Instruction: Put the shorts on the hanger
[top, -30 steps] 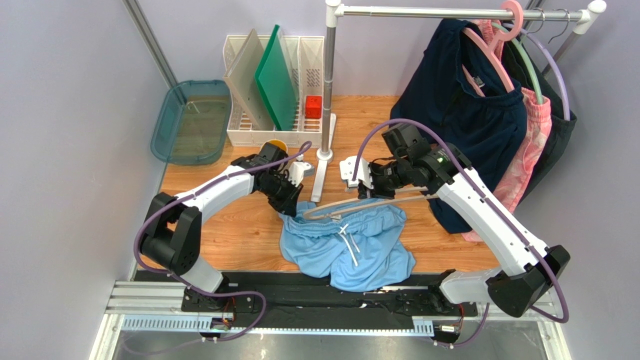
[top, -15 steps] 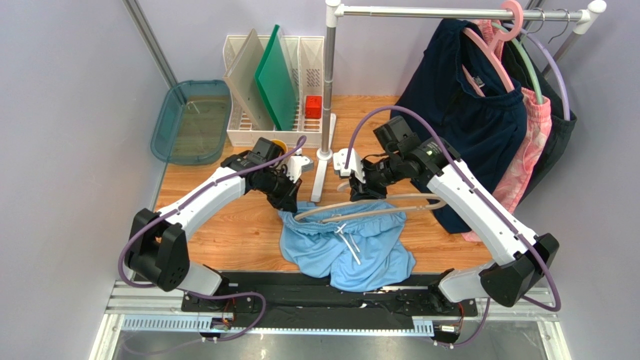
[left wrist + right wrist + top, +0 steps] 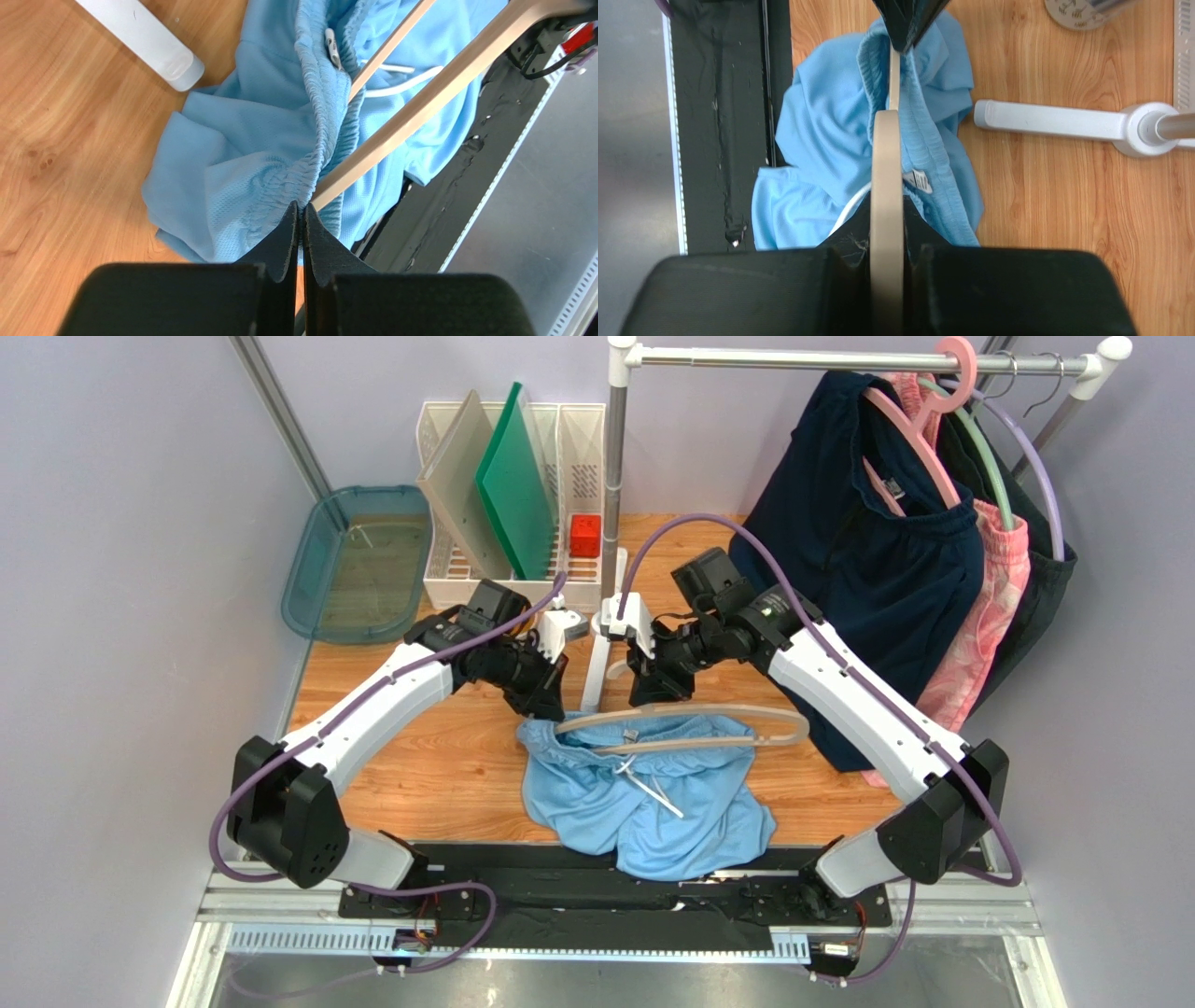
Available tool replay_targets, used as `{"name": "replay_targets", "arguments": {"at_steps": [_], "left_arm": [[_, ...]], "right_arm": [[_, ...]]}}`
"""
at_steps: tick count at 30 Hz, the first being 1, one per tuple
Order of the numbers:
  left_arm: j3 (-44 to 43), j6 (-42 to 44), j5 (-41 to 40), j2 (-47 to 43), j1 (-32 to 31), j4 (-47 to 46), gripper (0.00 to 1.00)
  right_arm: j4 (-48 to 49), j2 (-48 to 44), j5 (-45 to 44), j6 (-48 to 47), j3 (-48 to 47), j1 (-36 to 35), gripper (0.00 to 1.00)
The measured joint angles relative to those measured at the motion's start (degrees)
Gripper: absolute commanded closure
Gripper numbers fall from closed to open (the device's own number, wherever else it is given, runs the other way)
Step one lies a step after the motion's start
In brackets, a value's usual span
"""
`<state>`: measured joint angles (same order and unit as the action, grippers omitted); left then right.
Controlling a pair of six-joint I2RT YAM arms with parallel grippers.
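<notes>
Two-gripper threading step, by the look of it. Right gripper clamped on hanger, bar straight out between the fingers in the wrist view. Held level and low over shorts, presumably to let one end slide into the waist opening.

Left gripper pressed together on the gathered waistband, pinching a fold right at the hanger's left end. Likely reason: lifting the band's edge off the table to keep the opening gaping for that end. Can't tell from the left wrist view whether the hanger tip is caught between those fingers too or just butting against them; probably the latter.

Shorts otherwise slack on the table between both arms, legs bunched toward the bases, drawstring loose on top. Only the waistband raised. Hanger lying across it, thin lower bar seemingly running inside the band, thick upper bar too.

Roughly halfway at best: no sign of the band seated over either hanger shoulder yet.

Next, likely: draw the band leftward over the hanger end, then regrip the opposite side and repeat.

Risks: elastic slipping out of such a thin pinch; hanger twisting in the right grip, given the long lever. Rack foot just beside the work, so worth steering clear of it.
</notes>
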<state>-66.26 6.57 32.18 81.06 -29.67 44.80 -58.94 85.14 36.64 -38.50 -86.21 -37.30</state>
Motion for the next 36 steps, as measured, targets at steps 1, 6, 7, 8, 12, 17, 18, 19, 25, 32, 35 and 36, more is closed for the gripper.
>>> {"name": "replay_targets", "arguments": {"at_steps": [1,6,7,8,12,17,18,19,25,32,35,36], "left_arm": [[-0.48,-0.26,0.28,0.07,0.02,0.00,1.00],[-2.82,-1.14,1.97,0.72,0.00,0.42,1.00],[-2.86,-1.14,2.45,0.72,0.00,0.48,0.94],[-2.93,-1.09,2.75,0.74,0.00,0.72,0.85],[-4.22,2.62,6.93,1.09,1.09,4.35,0.39],[-4.13,14.73,11.02,-1.90,8.04,9.49,0.33],[-3.78,17.86,11.04,-3.28,8.96,10.16,0.31],[-2.91,21.51,11.17,-5.33,9.40,10.69,0.31],[5.46,41.46,12.85,-17.55,8.57,12.44,0.27],[10.67,48.48,10.95,-14.95,4.83,6.01,0.33],[12.44,48.17,8.20,-12.79,-0.37,1.16,0.59],[12.59,47.78,7.93,-12.55,-1.70,0.70,0.77]], "right_arm": [[0.98,-0.31,0.33,0.72,0.50,-0.22,1.00],[6.62,-2.25,1.40,3.30,4.31,-1.75,1.00],[8.04,-2.58,1.57,3.65,5.38,-1.95,1.00],[8.70,-2.73,1.64,3.76,5.97,-1.99,1.00],[12.07,-3.02,2.47,3.72,9.11,-2.01,1.00],[14.19,-5.03,3.34,2.56,12.52,-2.01,1.00],[14.45,-5.51,3.54,2.29,12.81,-2.01,1.00],[14.64,-5.84,3.72,2.08,12.94,-2.01,1.00],[15.80,-6.51,5.99,0.11,13.05,-2.01,1.00],[15.04,-6.51,9.16,-3.82,12.98,-2.01,1.00],[14.99,-6.51,9.94,-4.74,12.96,-2.01,1.00],[14.99,-6.51,10.10,-4.90,12.96,-2.01,1.00]]}}
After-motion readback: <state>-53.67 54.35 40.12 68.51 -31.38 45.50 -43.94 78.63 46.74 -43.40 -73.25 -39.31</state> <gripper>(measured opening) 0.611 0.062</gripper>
